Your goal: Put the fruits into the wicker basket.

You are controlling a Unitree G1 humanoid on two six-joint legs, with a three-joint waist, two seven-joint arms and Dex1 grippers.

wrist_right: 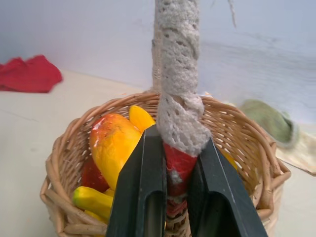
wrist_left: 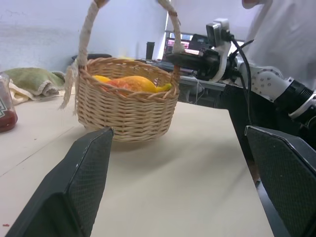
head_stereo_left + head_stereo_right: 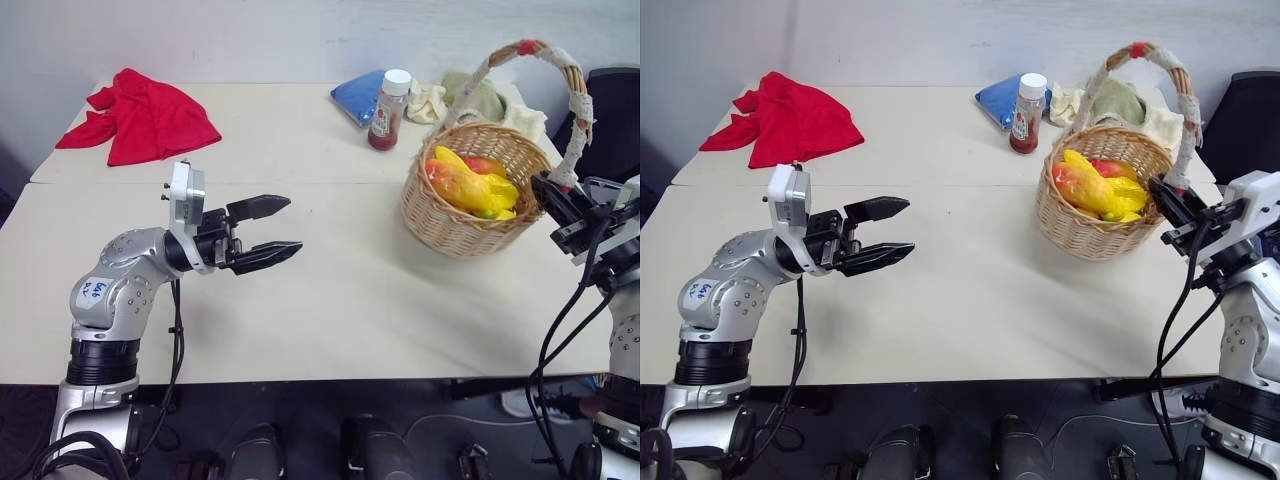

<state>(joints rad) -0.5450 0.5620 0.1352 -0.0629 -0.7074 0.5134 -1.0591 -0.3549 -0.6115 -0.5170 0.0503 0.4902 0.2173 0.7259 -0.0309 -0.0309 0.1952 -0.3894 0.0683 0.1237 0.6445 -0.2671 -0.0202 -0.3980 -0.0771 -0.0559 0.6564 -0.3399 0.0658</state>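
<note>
The right gripper (image 1: 174, 197) is clamped on the base of the basket's handle: its two black fingers (image 1: 143, 192) press either side of the red-banded foot of the arch, where the pale cord wrapping ends. In the head views this gripper sits at the right edge of the frame, against the near-right rim of the round tan woven wicker basket (image 3: 440, 225), which stands in the right half of the frame on the pale tabletop (image 3: 330, 300).

Inside the basket lie the fruits: an oblong orange-red-and-yellow mango-like fruit (image 3: 455, 185) on top, a curved yellow banana (image 3: 497, 190) beside it, and a red fruit (image 3: 484, 165) behind them. No fruit lies loose on the table.

The left gripper (image 3: 270, 232) hangs at centre-left of the frame, above the table, jaws spread wide and empty, pointing toward the basket and well apart from it.

Toward the upper part of the frame sit a crumpled red cloth (image 3: 140, 115) at upper left, a small red-filled bottle with a white cap (image 3: 388, 110) at upper centre, a folded blue cloth (image 3: 357, 97) just beside it, and a pale green cloth (image 3: 478, 100) behind the basket.

The loading looks finished; what remains, I judge, is only whatever is meant with the held handle.
</note>
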